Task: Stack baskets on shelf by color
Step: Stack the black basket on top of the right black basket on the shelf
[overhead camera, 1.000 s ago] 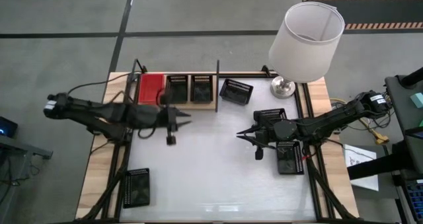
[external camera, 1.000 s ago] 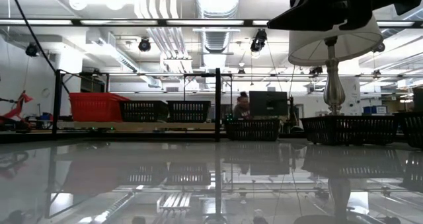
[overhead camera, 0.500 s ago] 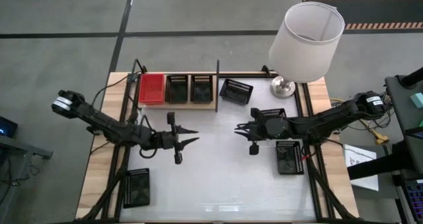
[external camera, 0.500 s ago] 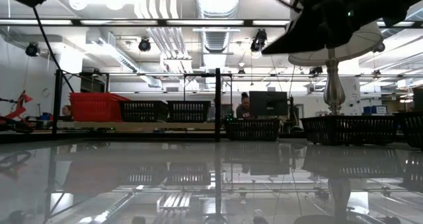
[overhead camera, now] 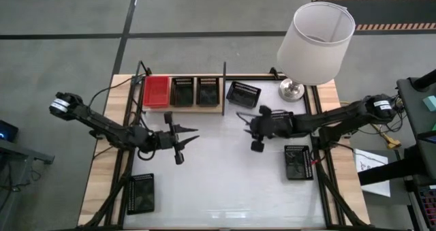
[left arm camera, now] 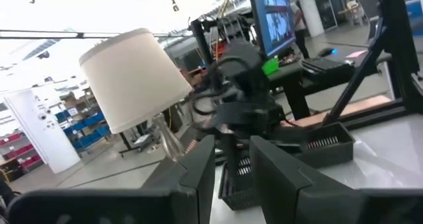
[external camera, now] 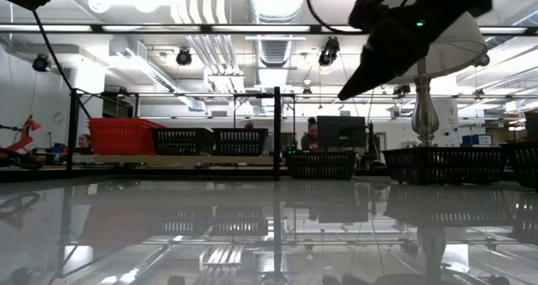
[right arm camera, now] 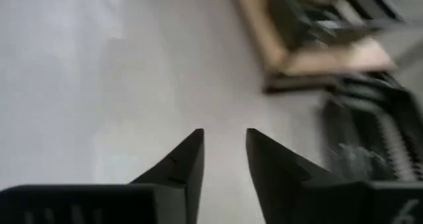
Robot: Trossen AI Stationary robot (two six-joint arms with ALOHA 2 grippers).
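Nearest the front edge, one black basket [overhead camera: 140, 192] sits alone at the table's front left corner, and another black basket [overhead camera: 298, 161] lies front right, below the right arm; both unsorted, likely waiting for pickup. Mid-table, the left gripper [overhead camera: 189, 133] hovers over bare white tabletop [overhead camera: 218, 183], fingers spread in a clear V, holding nothing. The right gripper [overhead camera: 240, 116] also hangs above the table, fingers parted a little with a narrow gap in its wrist view, empty too; it points toward the loose black basket beside the shelf [overhead camera: 243, 93], probably its next target, since that one sits just outside the shelf's right end. A further black basket [overhead camera: 279, 116] is partly hidden under the right arm. At the back, the shelf [overhead camera: 182, 108] carries the red basket [overhead camera: 155, 90] at its left end and two black baskets [overhead camera: 195, 90] next to it, so colours are grouped side by side, task partly done. The lamp [overhead camera: 315, 41] stands at the far right. Versus half a second ago: the left gripper shifted slightly, staying level, the right gripper moved left and back toward the loose basket; baskets unchanged.
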